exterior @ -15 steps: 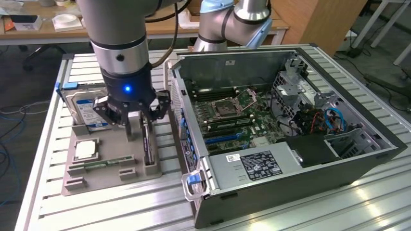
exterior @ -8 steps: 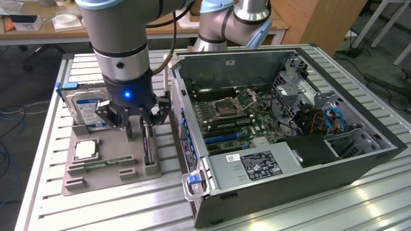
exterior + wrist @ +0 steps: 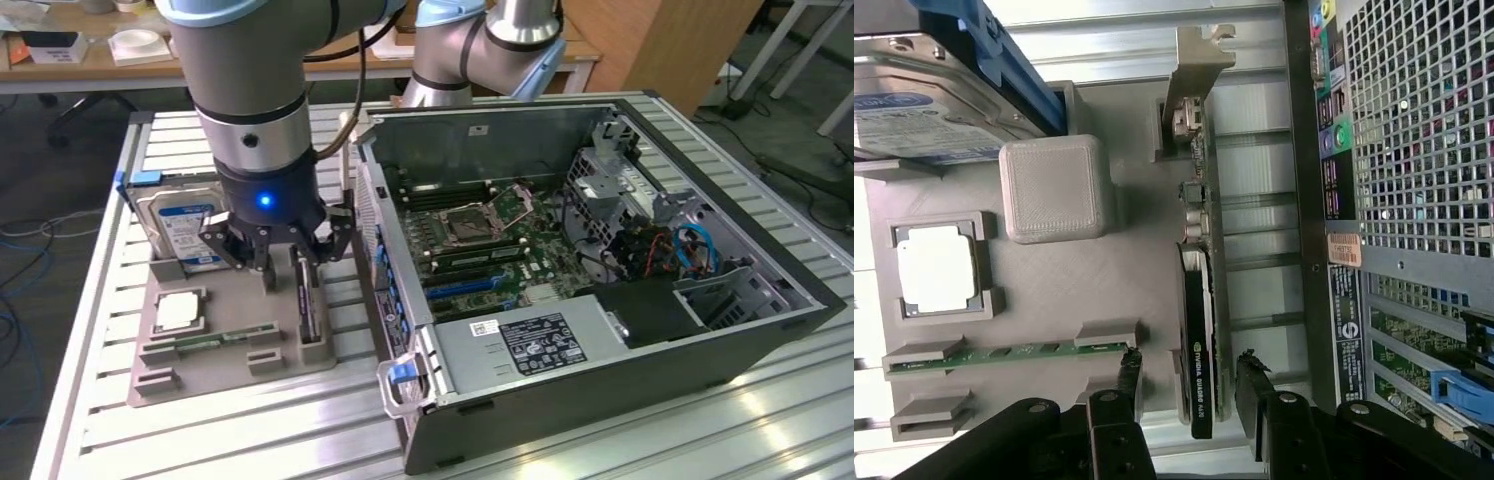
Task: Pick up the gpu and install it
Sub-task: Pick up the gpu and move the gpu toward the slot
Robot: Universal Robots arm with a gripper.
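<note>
Now, exterior view, arm: Universal Robots arm reaches down over a grey parts tray [image 3: 214,378] on the slatted metal table [image 3: 667,440], towards the exterior view's left.
Gripper: the gripper [image 3: 296,265] is low over the tray's right edge, fingers spread wide, nothing held.
GPU: the gpu [image 3: 310,310] stands on its long edge in a tray slot, just beside the open PC case [image 3: 587,385]. It is not lifted and not installed.
Tray contents: hard drive [image 3: 180,220] with a blue label at the far end, CPU [image 3: 178,310] in the middle, RAM stick [image 3: 214,343] nearer.
Case: lies on its side at the exterior view's right, with the motherboard [image 3: 494,240] exposed and the power supply [image 3: 527,340] at its near end.

Wrist view, gripper: the gripper [image 3: 1190,365] straddles one end of the gpu [image 3: 1204,290], with a black finger on each face and a visible gap on both sides.
GPU: edge-on, black shroud on one face, green board on the other. The metal bracket sits at the end away from the fingers.
Neighbours: tray [image 3: 1114,280], RAM stick [image 3: 1009,352], CPU [image 3: 939,270], hard drive [image 3: 924,110], a grey block [image 3: 1054,190], and the perforated wall of the PC case [image 3: 1414,130] just beside the card.
</note>
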